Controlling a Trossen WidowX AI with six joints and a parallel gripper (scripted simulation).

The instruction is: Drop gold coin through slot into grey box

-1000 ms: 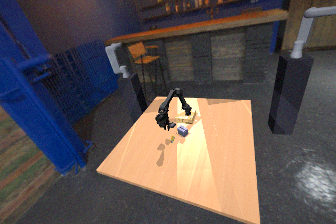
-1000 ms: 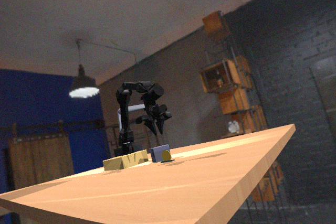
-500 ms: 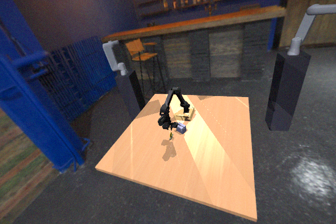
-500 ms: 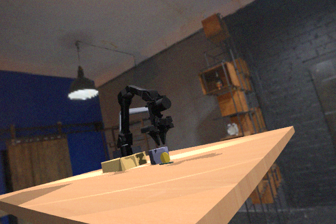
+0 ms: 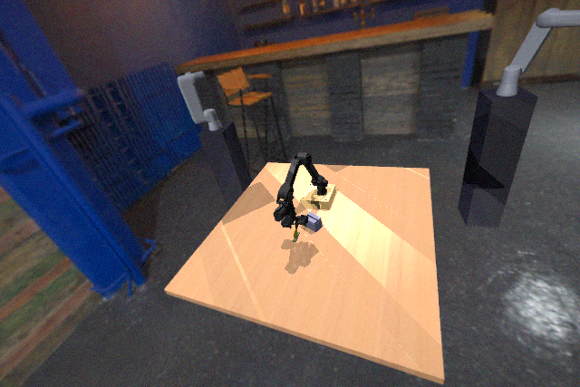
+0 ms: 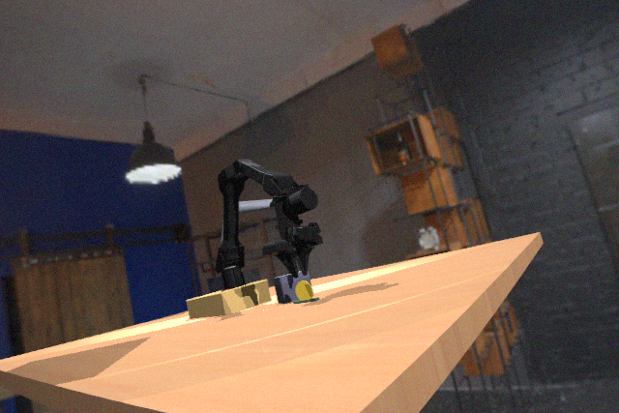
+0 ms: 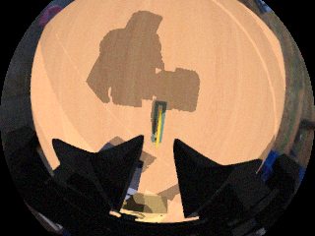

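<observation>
The gold coin [image 5: 295, 234] [image 6: 303, 290] [image 7: 158, 127] stands on edge in the dark-green holder [image 5: 294, 240] [image 6: 312, 300] [image 7: 161, 104] on the table. In the wrist view it shows edge-on as a thin yellow line. My gripper [image 5: 298, 223] [image 6: 300, 274] [image 7: 158, 141] points down, partly open, its fingers apart with nothing held. The fingertips are just above the coin, and its near end lines up with the gap between them. The blue-grey box [image 5: 314, 223] [image 6: 285, 290] stands close beside the holder, its lid slot a dark line in the top view; the fingers mostly hide it in the wrist view.
A pale yellow block [image 5: 323, 205] [image 6: 207, 305] [image 7: 157, 203] lies at the arm's base, beyond the box from the coin. The arm arches over the box. Its shadow falls on the wooden table [image 5: 374, 307] [image 6: 280, 348] [image 7: 217, 59] near the holder.
</observation>
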